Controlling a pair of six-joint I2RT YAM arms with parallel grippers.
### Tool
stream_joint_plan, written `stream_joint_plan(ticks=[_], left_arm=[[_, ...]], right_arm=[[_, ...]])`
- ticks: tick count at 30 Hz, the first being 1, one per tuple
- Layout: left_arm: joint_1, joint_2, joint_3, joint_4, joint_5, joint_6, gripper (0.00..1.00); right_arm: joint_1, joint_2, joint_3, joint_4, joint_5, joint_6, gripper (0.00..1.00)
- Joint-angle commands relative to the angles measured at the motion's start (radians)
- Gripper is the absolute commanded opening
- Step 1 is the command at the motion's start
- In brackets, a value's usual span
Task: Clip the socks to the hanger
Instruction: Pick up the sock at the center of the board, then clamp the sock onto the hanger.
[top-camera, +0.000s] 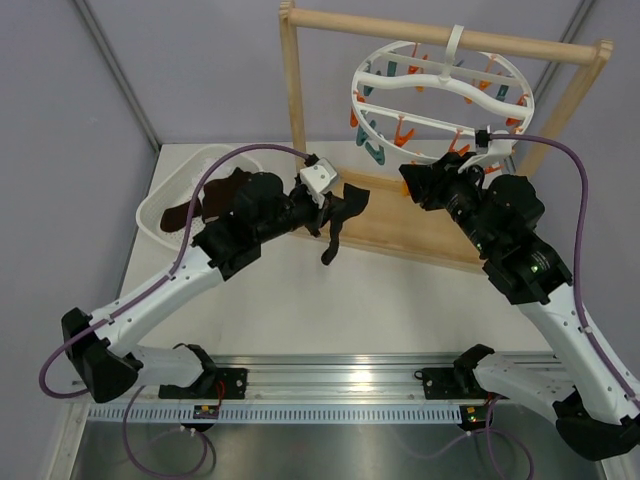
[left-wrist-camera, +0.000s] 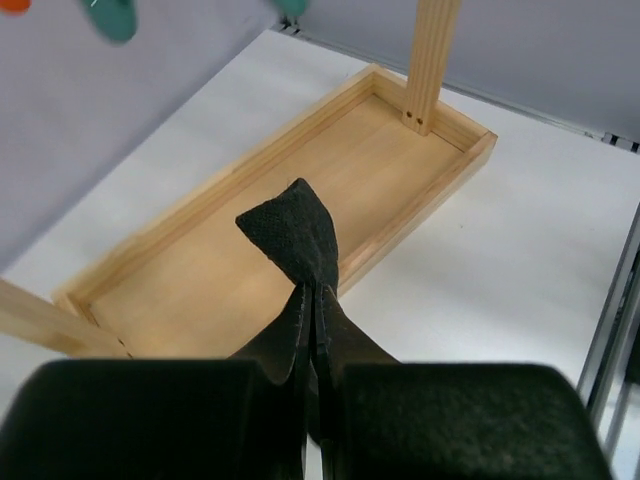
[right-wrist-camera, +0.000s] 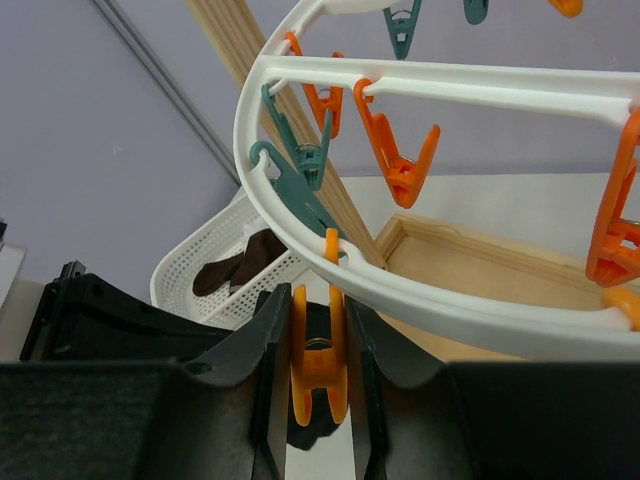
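My left gripper (top-camera: 328, 208) (left-wrist-camera: 315, 292) is shut on a black sock (top-camera: 343, 212) (left-wrist-camera: 292, 235). The sock hangs from it above the front edge of the wooden stand's base tray (left-wrist-camera: 250, 230). The white round hanger (top-camera: 440, 92) (right-wrist-camera: 450, 300), with orange and teal clips, hangs from the stand's top bar. My right gripper (top-camera: 410, 186) (right-wrist-camera: 318, 330) reaches up to the ring's near rim. Its fingers press both sides of an orange clip (right-wrist-camera: 318, 372) dangling there. More dark socks (top-camera: 215, 198) (right-wrist-camera: 236, 268) lie in the basket.
A white mesh basket (top-camera: 165, 212) (right-wrist-camera: 200, 262) sits at the left of the table. The wooden stand (top-camera: 294, 90) has two uprights, a top bar and a shallow base tray (top-camera: 400, 228). Grey walls close in the back and left.
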Motion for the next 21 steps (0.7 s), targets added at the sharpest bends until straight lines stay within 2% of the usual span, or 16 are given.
stream_joint_plan(ticks=[1,4,10,16,21], left_arm=[[-0.045,0.037,0.084,0.004,0.047,0.157,0.0],[-0.091,0.063,0.106,-0.001,0.024,0.188,0.0],[-0.199,0.087,0.144,0.002,-0.111,0.266,0.0],[-0.222,0.103,0.173,0.007,-0.112,0.303,0.0],[-0.222,0.108,0.181,0.007,-0.109,0.334,0.0]], right_arm=[[0.006,0.012,0.043,-0.062,-0.076,0.032,0.08],[0.006,0.025,0.047,-0.061,-0.071,0.053,0.08],[0.005,0.045,0.034,-0.049,-0.042,0.086,0.06],[0.005,0.051,-0.006,0.014,-0.065,0.072,0.02],[0.006,0.034,-0.055,0.083,-0.157,-0.005,0.0]])
